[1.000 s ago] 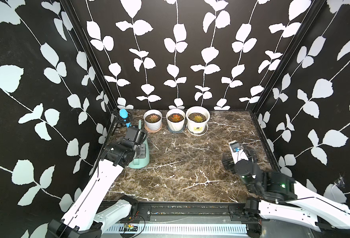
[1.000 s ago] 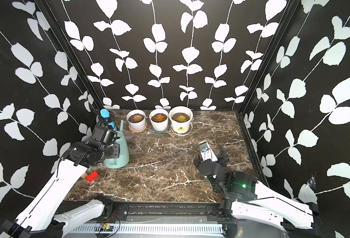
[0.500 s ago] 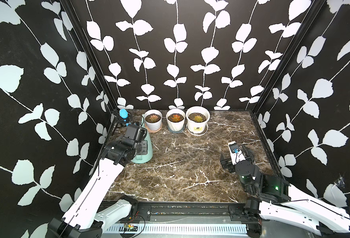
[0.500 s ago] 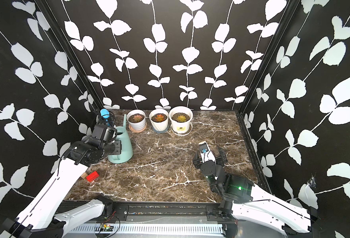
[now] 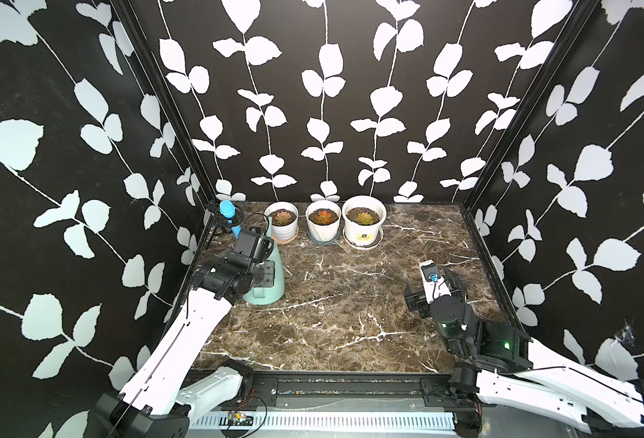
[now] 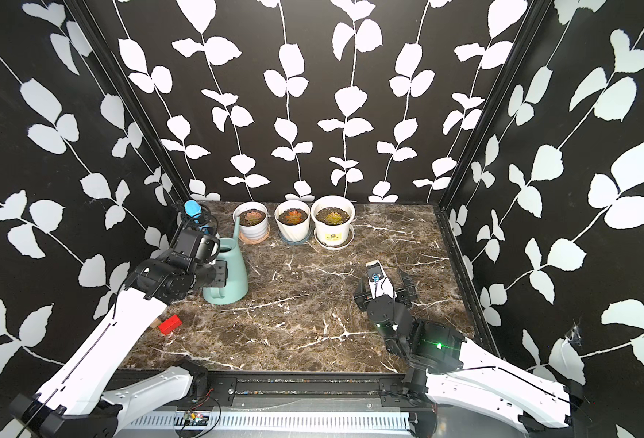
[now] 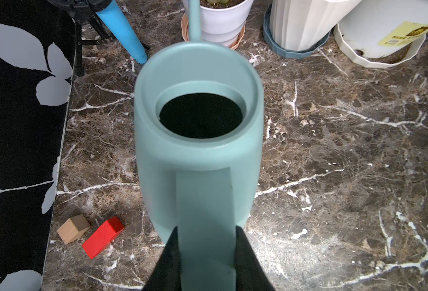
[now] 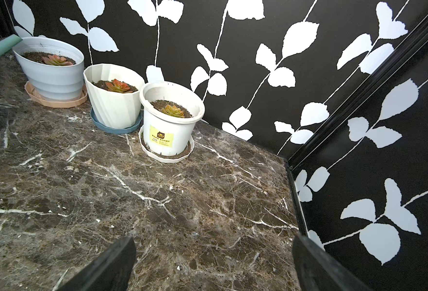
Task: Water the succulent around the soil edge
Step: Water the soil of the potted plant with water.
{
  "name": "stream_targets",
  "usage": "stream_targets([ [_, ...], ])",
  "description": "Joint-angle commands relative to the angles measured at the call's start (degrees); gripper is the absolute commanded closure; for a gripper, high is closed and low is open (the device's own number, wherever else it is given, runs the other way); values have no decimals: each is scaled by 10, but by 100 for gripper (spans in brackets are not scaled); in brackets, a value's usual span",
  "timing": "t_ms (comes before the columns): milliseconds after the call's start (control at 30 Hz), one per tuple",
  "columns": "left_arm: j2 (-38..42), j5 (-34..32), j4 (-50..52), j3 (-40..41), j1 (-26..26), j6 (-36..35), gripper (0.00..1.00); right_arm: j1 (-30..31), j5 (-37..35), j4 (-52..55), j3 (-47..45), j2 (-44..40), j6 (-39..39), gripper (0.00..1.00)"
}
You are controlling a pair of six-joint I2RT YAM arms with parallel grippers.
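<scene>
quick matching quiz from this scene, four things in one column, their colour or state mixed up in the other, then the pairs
1 watering can
2 yellow-label pot
3 ribbed pot
4 block

a on the blue-grey saucer
b red
c on the white saucer
d handle held by the left gripper

Pairs: 1-d, 2-c, 3-a, 4-b

Teal watering can (image 6: 233, 273) upright, spout beside leftmost potted succulent (image 6: 252, 217).

Paired high views over table (image 5: 350, 299); wrist cameras close, perhaps forward-facing
</scene>
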State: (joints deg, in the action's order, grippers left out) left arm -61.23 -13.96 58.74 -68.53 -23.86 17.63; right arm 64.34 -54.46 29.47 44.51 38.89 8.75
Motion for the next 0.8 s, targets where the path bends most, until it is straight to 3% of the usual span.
stream_targets([
  [0, -5, -1, -1, -32, 5, -12, 100, -3, -13, 11, -6, -2, 9, 0],
  [400, -63, 1, 58, -121, 16, -9, 100, -4, -6, 40, -7, -13, 32, 0],
  [767, -93, 6, 77, -154, 20, -8, 100, -4, -8, 58, -8, -28, 43, 0],
])
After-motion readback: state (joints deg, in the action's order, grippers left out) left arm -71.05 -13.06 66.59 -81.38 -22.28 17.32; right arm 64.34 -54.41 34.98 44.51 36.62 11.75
